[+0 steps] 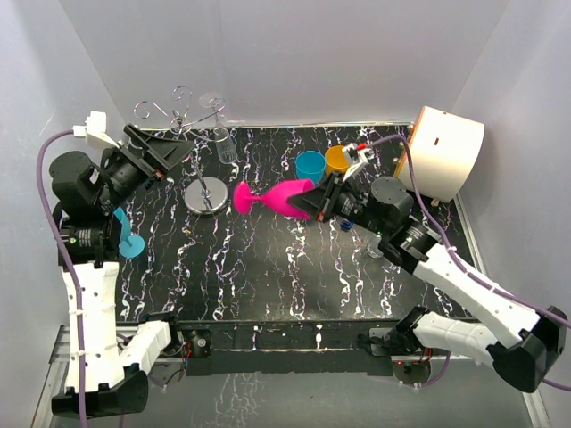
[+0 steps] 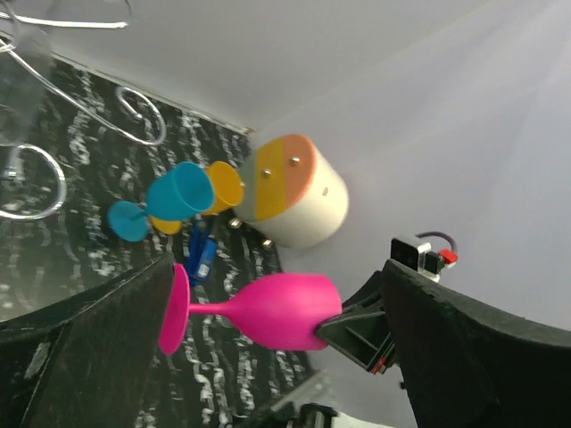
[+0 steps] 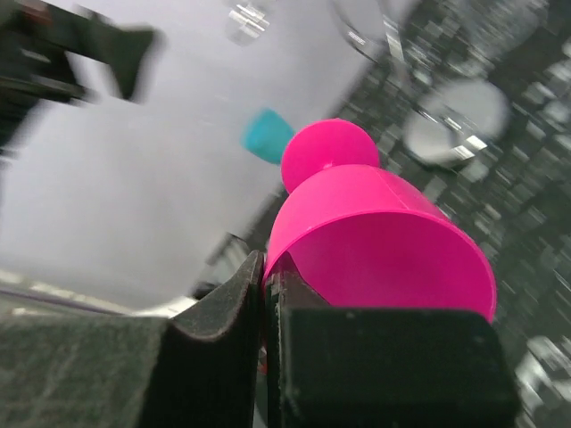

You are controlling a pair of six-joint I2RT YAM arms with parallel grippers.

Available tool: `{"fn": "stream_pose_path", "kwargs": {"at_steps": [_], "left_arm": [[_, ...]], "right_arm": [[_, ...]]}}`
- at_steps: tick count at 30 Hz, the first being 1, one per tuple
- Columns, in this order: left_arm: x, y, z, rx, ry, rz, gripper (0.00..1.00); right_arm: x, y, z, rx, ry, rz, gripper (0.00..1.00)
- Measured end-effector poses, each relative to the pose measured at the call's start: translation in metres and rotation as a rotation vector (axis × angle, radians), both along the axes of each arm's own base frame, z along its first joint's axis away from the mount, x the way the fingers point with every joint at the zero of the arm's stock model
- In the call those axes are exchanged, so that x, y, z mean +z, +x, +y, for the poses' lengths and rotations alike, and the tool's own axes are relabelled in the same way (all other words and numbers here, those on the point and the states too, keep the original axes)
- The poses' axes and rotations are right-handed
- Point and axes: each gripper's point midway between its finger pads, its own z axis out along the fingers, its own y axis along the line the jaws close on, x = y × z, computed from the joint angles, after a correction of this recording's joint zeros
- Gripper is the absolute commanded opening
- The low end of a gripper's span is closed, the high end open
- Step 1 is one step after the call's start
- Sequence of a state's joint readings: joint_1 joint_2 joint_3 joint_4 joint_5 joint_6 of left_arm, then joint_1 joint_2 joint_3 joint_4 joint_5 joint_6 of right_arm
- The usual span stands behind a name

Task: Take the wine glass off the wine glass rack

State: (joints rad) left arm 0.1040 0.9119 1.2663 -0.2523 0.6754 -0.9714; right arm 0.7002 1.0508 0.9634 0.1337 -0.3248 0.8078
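**Rack.** The rack (image 1: pixel 207 196) stands on the table (image 1: pixel 268 276), its disc base flat and its stem upright. A clear glass (image 1: pixel 222 143) shows at the hooks on the rack's right side. It hangs upside down from a hook.

**Pink glass.** The pink glass (image 1: pixel 284 197) is off the rack. It is held above the table just right of the rack's base and does not touch it. It lies on its side with its foot towards the rack and its mouth away.

**Right hand.** The right hand (image 1: pixel 318 203) is right of the rack, at the glass's mouth. The wrist view shows its fingers (image 3: pixel 223 312) pinched tight on the rim wall of the pink glass.

**Left hand.** The left hand (image 1: pixel 162 150) is just left of the rack's hooks, above the table. It stands wide, grips nothing and touches nothing.

**Other items.** A blue cup (image 1: pixel 310 165) and an orange cup (image 1: pixel 337 159) sit side by side, further right of the rack than the pink glass. A white drum (image 1: pixel 439 152) is at the far right, well apart from the rack.
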Motion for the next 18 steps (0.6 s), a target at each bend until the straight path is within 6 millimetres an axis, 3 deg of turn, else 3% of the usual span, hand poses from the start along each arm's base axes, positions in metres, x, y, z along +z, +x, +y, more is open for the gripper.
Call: {"fn": "stream_pose_path", "kwargs": {"at_steps": [5,10,14,18], "left_arm": [[-0.003,-0.011,0.02,0.124,0.178,-0.021,0.99],[-0.017,-0.023,0.035,0.202,0.27,-0.003,0.99],[-0.023,-0.025,0.04,0.225,0.301,0.01,0.99],[-0.029,-0.025,0.044,0.242,0.321,0.032,0.99]], "right_arm": [[-0.097,-0.004,-0.04,-0.135,-0.306,0.132,0.0],[-0.171,-0.01,-0.074,-0.185,-0.62,0.251,0.0],[-0.193,0.0,-0.095,-0.23,-0.851,0.297,0.0],[-0.187,0.028,-0.104,-0.292,-1.014,0.272,0.0]]}}
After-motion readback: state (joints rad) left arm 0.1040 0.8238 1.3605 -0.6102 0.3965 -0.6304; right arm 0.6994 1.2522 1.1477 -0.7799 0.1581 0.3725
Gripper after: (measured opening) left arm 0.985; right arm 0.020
